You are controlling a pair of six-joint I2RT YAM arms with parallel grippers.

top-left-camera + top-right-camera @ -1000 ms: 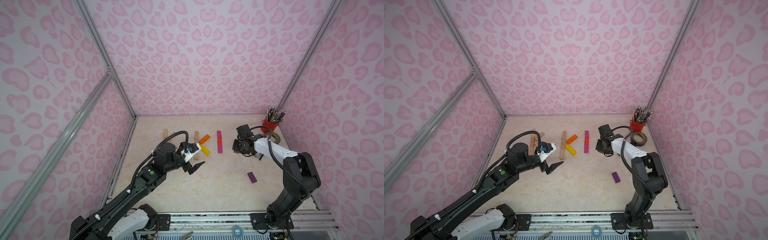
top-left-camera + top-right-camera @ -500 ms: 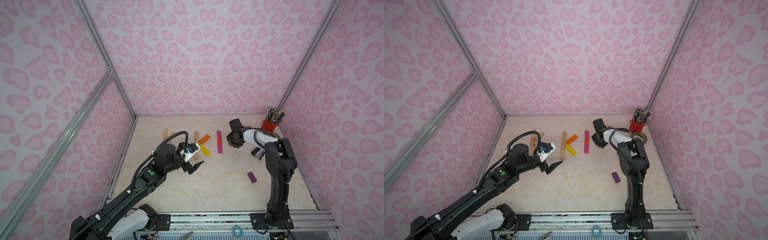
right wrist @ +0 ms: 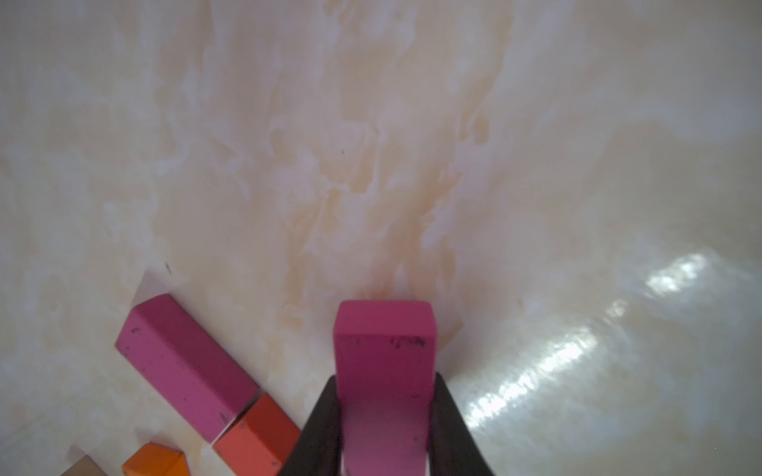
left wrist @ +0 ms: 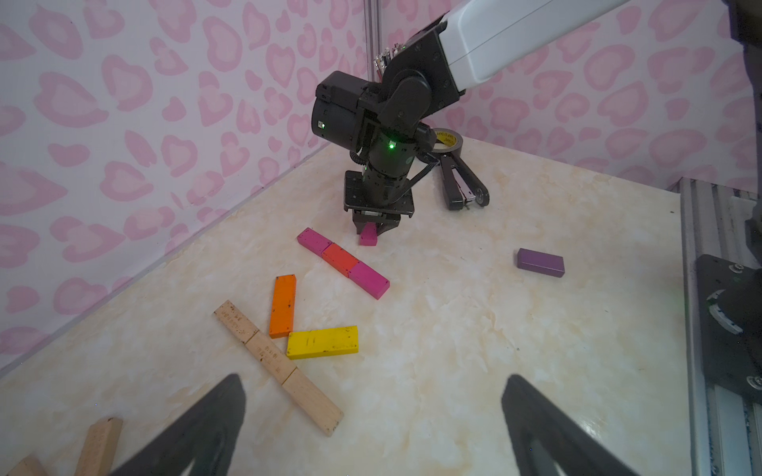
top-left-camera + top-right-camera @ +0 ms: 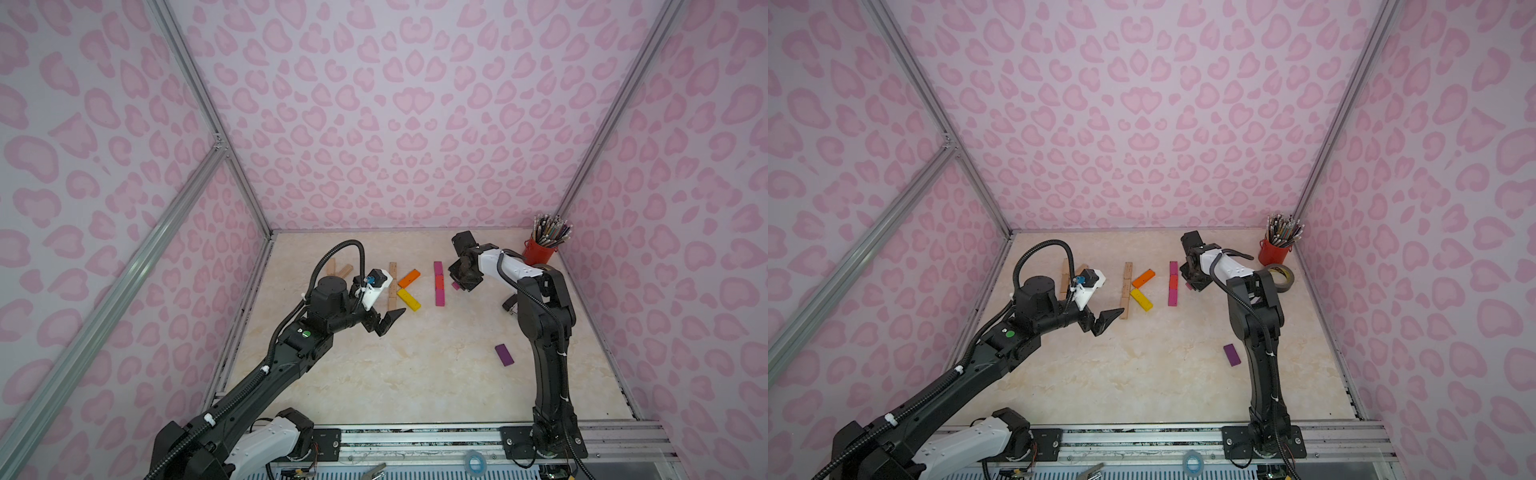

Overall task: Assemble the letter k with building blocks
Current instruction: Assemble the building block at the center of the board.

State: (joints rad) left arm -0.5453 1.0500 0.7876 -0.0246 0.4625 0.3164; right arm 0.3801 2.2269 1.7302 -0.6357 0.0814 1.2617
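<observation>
Nearest the front rail, the cream marbled table [image 5: 415, 374] is bare across its width except for one small dark purple painted block [image 5: 504, 355], which lies flat beside the right arm's upright link.

Farther in, the left gripper [image 5: 390, 321] hangs over bare table with its jaws spread wide and nothing between them, just short of the near end of a line of three plain light-wood bars [image 5: 392, 286]. An orange painted bar [image 5: 409, 278] and a yellow painted bar [image 5: 409, 300] slant off that line's right edge.

To their right, with a strip of bare table between, lies a straight magenta-red-magenta line of bars [image 5: 439, 283]. Just beside its far end, with a narrow gap, the right gripper [image 4: 373, 230] points down, clamped on a magenta painted block [image 3: 385, 350] held flat. Whether it touches the table I cannot tell.

Beyond are a black stapler [image 4: 457, 185], a grey tape roll [image 5: 1281, 276] and a red cup of pencils [image 5: 540, 251] in the far right corner.
</observation>
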